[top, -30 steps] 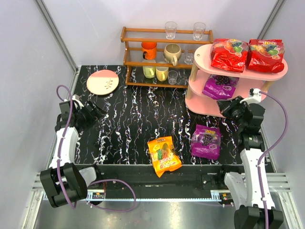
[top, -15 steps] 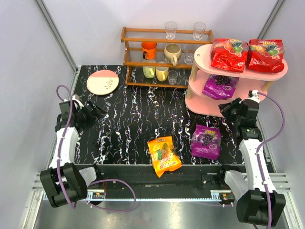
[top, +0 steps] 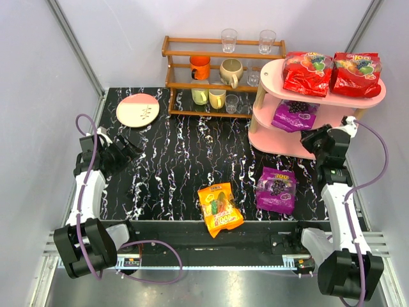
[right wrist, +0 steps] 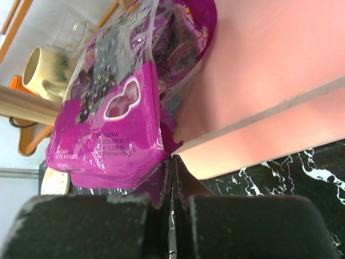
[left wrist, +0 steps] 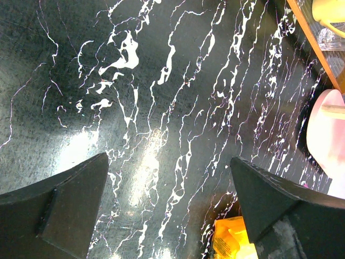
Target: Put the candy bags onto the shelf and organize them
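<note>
Orange candy bag (top: 219, 209) lies at the front lip of the table (top: 172, 166), apparently overhanging it, with a purple bag (top: 276, 190) just to its right — the two pouches not yet shelved. Left gripper (top: 131, 149) hovers over bare tabletop at the left, jaws spread wide and empty. Right gripper (right wrist: 171, 162) is pinched fully together (nothing visibly between the fingers), its tips at the edge of the middle board of the pink shelf (top: 276, 142), just beside the second purple bag (top: 295, 116) lying there. Two red bags (top: 307, 73) fill the top board side by side; a brown cup rack (top: 211, 64) stands behind. Judged from here, the danger is the closed fingers catching that shelved pouch's loose corner on any pull-back and dragging it off — or a clumsy grab knocking the slick orange bag over the front.
</note>
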You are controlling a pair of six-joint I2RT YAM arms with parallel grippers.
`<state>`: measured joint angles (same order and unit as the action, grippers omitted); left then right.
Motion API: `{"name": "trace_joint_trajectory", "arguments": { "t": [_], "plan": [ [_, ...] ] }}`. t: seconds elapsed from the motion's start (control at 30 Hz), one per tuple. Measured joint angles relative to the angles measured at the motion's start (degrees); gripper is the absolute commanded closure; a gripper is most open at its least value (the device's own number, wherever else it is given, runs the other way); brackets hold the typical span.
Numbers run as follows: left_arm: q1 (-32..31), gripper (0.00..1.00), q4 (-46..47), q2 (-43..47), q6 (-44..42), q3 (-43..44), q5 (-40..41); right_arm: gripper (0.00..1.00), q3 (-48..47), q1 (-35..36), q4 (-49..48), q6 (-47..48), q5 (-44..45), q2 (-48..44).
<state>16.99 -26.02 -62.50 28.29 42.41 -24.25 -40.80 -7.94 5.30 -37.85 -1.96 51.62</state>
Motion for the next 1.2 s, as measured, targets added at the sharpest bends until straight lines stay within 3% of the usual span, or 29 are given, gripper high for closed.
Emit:
{"name": "trace_joint_trajectory", "arguments": {
  "t": [0.37, 0.43, 0.5, 0.63, 0.7, 0.8, 0.87, 1.03, 1.2],
  "plan": [
    [0.0, 0.01, 0.0, -0.3, 0.0, 0.0, 0.0, 1.00, -3.8, -0.1, -4.5, 0.6, 2.4, 7.5],
    [0.0, 0.01, 0.0, -0.3, 0.0, 0.0, 0.0, 0.95, -3.8, -0.1, -4.5, 0.7, 2.4, 7.4],
    [0.0, 0.01, 0.0, -0.3, 0.0, 0.0, 0.0, 0.84, -3.8, -0.1, -3.7, 1.0, 2.4, 6.2],
    [0.0, 0.01, 0.0, -0.3, 0.0, 0.0, 0.0, 0.70, -3.8, -0.1, 1.2, 1.5, 2.3, -0.3],
    [0.0, 0.01, 0.0, -0.3, 0.0, 0.0, 0.0, 0.54, -3.9, -0.1, 5.4, 1.4, 1.8, -3.6],
    [0.0, 0.01, 0.0, -0.3, 0.0, 0.0, 0.0, 0.40, -4.0, -0.1, 13.2, 0.7, 0.4, -5.5],
    [0.0, 0.01, 0.0, -0.3, 0.0, 0.0, 0.0, 0.36, -3.9, -0.1, 18.9, 0.1, -1.0, -5.6],
    [0.0, 0.01, 0.0, -0.2, 0.0, 0.0, 0.0, 0.08, -1.8, -0.1, 30.2, -1.5, -4.0, -6.3],
    [0.0, 0.01, 0.0, -0.2, 0.0, 0.0, 0.0, 0.00, -1.1, -0.1, 38.6, -3.0, -5.1, -10.3]
  ]
}}
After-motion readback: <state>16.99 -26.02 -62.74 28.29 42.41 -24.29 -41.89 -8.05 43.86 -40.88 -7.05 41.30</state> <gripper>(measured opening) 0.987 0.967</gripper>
